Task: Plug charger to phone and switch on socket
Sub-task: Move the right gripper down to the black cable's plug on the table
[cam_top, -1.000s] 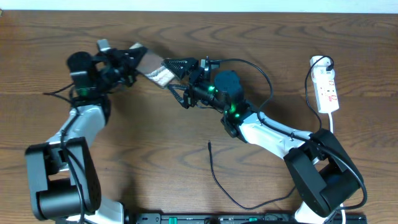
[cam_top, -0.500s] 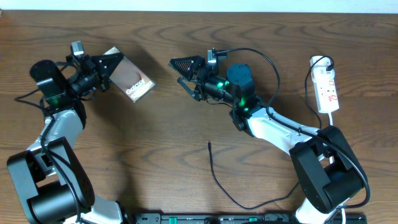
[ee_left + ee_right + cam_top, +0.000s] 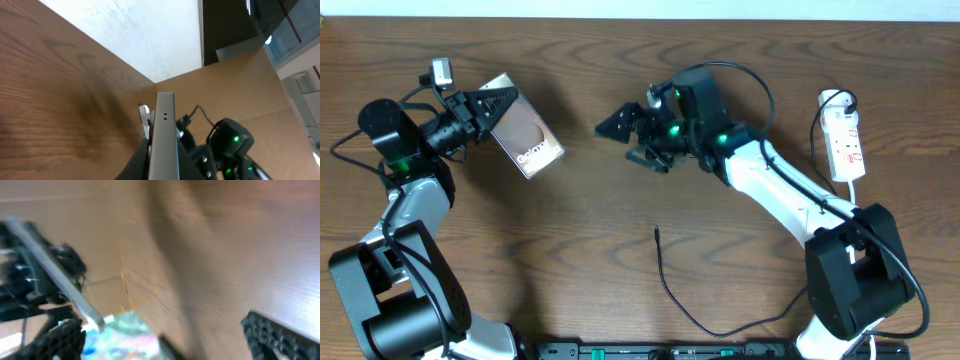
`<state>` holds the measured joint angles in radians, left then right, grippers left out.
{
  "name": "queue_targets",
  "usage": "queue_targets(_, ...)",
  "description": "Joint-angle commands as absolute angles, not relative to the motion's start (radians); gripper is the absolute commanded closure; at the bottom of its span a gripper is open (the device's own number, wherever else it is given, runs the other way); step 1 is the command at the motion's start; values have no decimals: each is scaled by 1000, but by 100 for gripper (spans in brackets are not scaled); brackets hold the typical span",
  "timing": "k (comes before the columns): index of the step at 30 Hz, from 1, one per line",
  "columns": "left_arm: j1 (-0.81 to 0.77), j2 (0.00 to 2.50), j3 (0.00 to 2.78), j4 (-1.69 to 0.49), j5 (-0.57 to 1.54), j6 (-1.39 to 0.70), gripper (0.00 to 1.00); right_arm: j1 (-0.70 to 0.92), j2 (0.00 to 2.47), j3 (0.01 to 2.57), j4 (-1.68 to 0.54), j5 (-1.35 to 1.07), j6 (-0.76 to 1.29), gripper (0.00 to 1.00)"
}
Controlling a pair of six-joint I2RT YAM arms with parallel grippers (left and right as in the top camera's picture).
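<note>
The phone (image 3: 527, 135), brown screen with white "Galaxy" text, is held above the table at the upper left by my left gripper (image 3: 492, 106), which is shut on its top end. In the left wrist view the phone (image 3: 164, 131) shows edge-on between the jaws (image 3: 163, 162). My right gripper (image 3: 626, 133) is open and empty at mid table, to the right of the phone. Its blurred view shows the phone (image 3: 52, 285) edge-on, far off. The charger's thin black cable (image 3: 672, 292) lies at the front with its tip (image 3: 657, 232) free. The white socket (image 3: 846, 140) lies at the far right.
The socket's white cord (image 3: 854, 200) runs down along the right arm's base. Both arm bases stand at the front corners. A black bar (image 3: 650, 351) runs along the front edge.
Both grippers were at the phone. The right gripper has let go and drawn back to the right. The left gripper has carried the phone to the left and turned it.
</note>
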<state>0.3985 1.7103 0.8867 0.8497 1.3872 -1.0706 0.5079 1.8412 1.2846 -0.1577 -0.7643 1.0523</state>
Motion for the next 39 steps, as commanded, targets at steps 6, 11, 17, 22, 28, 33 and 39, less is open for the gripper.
queue_targets(6, 434, 1711, 886, 863, 1414, -1028, 93, 538, 1835, 1345, -749, -393, 738, 1)
queue_targets(11, 434, 1711, 886, 863, 1414, -1028, 93, 590, 1835, 1345, -823, -313, 671, 1)
queue_targets(17, 434, 1711, 886, 862, 1414, -1028, 93, 644, 1835, 1345, -823, -278, 668, 1)
queue_targets(22, 434, 1711, 886, 862, 1414, -1028, 92, 694, 1835, 1345, -887, -171, 703, 2)
queue_targets(28, 434, 1711, 886, 862, 1414, -1028, 93, 760, 1835, 1343, -932, -111, 719, 4)
queue_targets(33, 434, 1711, 886, 862, 1414, -1028, 93, 804, 1866, 1343, -931, -76, 756, 7)
queue_targets(39, 434, 1711, 886, 862, 1414, -1028, 93, 820, 1950, 1343, -928, -76, 774, 13)
